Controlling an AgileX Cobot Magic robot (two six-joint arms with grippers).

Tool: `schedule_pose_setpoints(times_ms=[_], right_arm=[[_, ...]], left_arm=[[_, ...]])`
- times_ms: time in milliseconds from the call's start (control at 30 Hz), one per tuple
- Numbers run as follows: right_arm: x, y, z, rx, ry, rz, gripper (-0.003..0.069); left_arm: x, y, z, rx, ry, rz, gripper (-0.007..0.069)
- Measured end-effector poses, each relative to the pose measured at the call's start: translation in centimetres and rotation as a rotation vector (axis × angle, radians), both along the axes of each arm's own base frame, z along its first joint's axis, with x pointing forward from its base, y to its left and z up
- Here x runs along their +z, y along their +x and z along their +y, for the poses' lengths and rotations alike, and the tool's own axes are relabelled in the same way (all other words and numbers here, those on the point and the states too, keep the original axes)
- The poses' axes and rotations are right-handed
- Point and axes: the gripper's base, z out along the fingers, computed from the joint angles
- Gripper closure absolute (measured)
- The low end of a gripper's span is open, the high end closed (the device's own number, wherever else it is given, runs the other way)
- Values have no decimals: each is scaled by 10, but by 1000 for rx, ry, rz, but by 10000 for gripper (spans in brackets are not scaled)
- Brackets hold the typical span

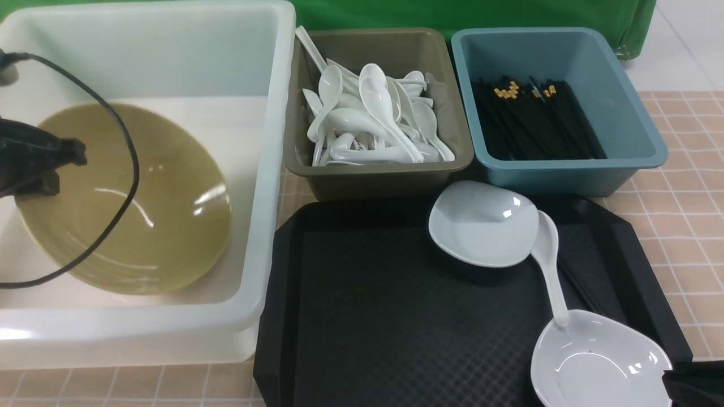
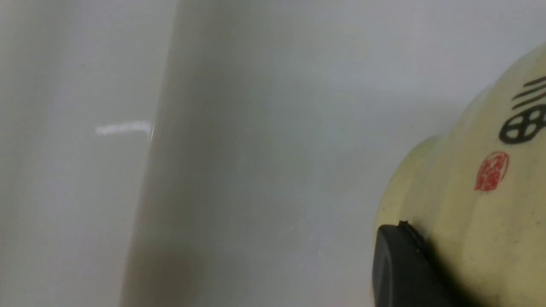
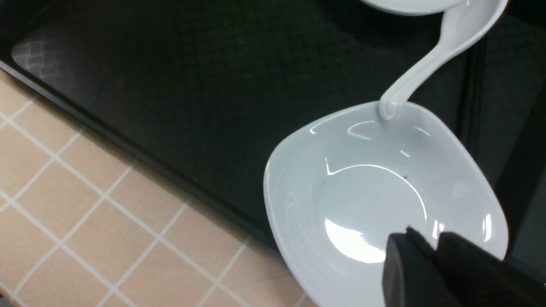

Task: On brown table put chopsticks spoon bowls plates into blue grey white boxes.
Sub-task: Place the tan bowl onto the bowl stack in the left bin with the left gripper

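Under your right pincer [image 3: 431, 243] a glossy plate [image 3: 375, 192] is gleaming; the plastic tray [image 3: 192, 85] beyond is looking matt, textured.

— Cropped?
— At the frame's bottom, near plate [image 1: 594, 362]; likewise right gripper [image 1: 679, 384], by the front right corner of the desk [image 1: 696, 237].
— Grip of left gripper [image 1: 68, 155] on bowl [image 1: 169, 215]?
— Cannot tell; half hidden by the rim.

We see the brown table [image 1: 684, 169], tan tiles with pale grid lines, showing along its right side and near-left edge. Directly on it, at the left, stands the large white tub [image 1: 277, 169]. Just beside it at the far middle sits the olive bin [image 1: 373, 181], with the teal bin [image 1: 565, 178] to its right. The black tray [image 1: 396, 294] lies nearer, its far edge against both bins.
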Motion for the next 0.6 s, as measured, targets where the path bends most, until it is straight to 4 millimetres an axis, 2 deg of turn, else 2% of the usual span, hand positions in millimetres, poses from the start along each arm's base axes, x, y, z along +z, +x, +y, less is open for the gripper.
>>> schedule_pose_setpoints(times_ms=[67, 133, 167, 200, 300, 433, 600], right_arm=[[0, 0, 0, 0, 0, 0, 524], [0, 0, 0, 0, 0, 0, 521], [0, 0, 0, 0, 0, 0, 521], [0, 0, 0, 0, 0, 0, 519], [0, 0, 0, 0, 0, 0, 518], [0, 0, 0, -2, 1, -5, 517], [1, 1, 0, -7, 4, -17, 516]], left_arm=[[-1, 0, 1, -4, 10, 6, 481], [-1, -2, 3, 19, 9, 32, 346], [0, -2, 4, 22, 10, 30, 335], [1, -4, 7, 42, 13, 51, 264], [11, -5, 15, 86, 40, 74, 141], [23, -5, 19, 137, 44, 76, 91], [21, -5, 14, 157, -37, 72, 111]])
